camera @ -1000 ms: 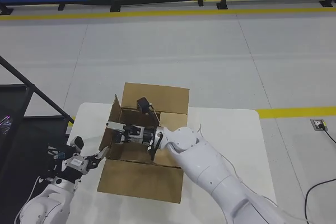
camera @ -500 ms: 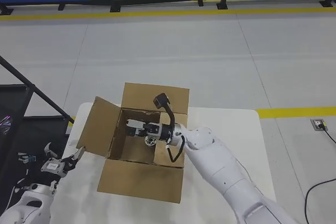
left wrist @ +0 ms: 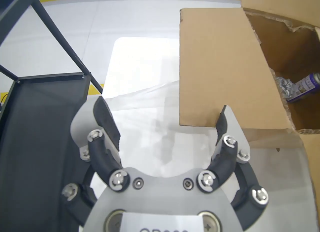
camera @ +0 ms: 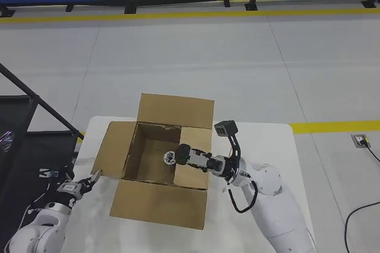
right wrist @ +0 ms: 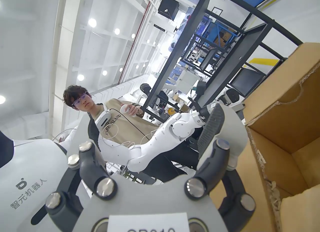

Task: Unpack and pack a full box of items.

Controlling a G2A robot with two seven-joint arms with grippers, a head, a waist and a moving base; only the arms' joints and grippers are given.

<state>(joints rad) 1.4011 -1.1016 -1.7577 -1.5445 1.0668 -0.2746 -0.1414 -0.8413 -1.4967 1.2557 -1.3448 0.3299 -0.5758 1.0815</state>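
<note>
A brown cardboard box [camera: 158, 203] stands open on the white table [camera: 266, 142], its back, left and front flaps folded outward. Its right flap [camera: 194, 161] still leans over the opening. My right gripper [camera: 177, 155] is open and hovers over the box's right side, beside that flap; its wrist view looks upward with the box wall [right wrist: 287, 117] alongside. My left gripper [camera: 82, 185] [left wrist: 163, 115] is open and empty, low over the table just off the left flap [left wrist: 225, 67]. Inside the box lie a purple bottle [left wrist: 308, 84] and some crinkled wrap.
A black metal rack [camera: 12, 158] [left wrist: 37, 122] stands close to the table's left edge, right beside my left arm. White tabletop stretches to the right of the box. A yellow line [camera: 342, 126] marks the floor beyond.
The left flap swung from upright to flat outward. My left gripper drew back to the table's left edge. My right gripper pulled rightward across the box opening.
</note>
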